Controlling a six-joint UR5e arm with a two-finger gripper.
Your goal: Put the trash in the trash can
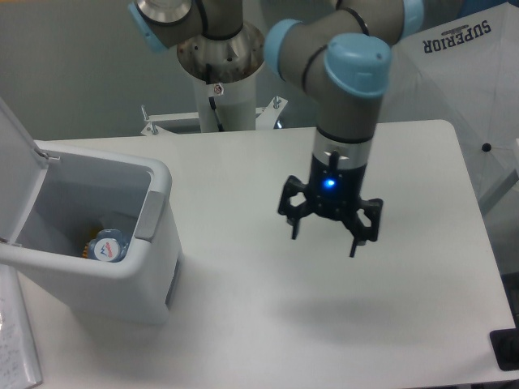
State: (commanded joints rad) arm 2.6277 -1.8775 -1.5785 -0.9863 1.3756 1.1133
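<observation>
The light-grey trash can (154, 243) stands at the left of the table with its lid (12, 162) flipped up. Down inside it lies trash: the crushed clear bottle (108, 243) with a bluish tint and a round label, and a bit of orange beside it. My gripper (324, 239) hangs open above the middle-right of the table, well to the right of the can, with nothing between its fingers. A white wrapper is not visible.
The arm's base column (219, 89) rises behind the table's far edge. A white cover printed SUPERIOR (454, 73) stands at the back right. A dark object (504, 350) sits at the front right corner, and a paper sheet (16, 348) lies at the far left.
</observation>
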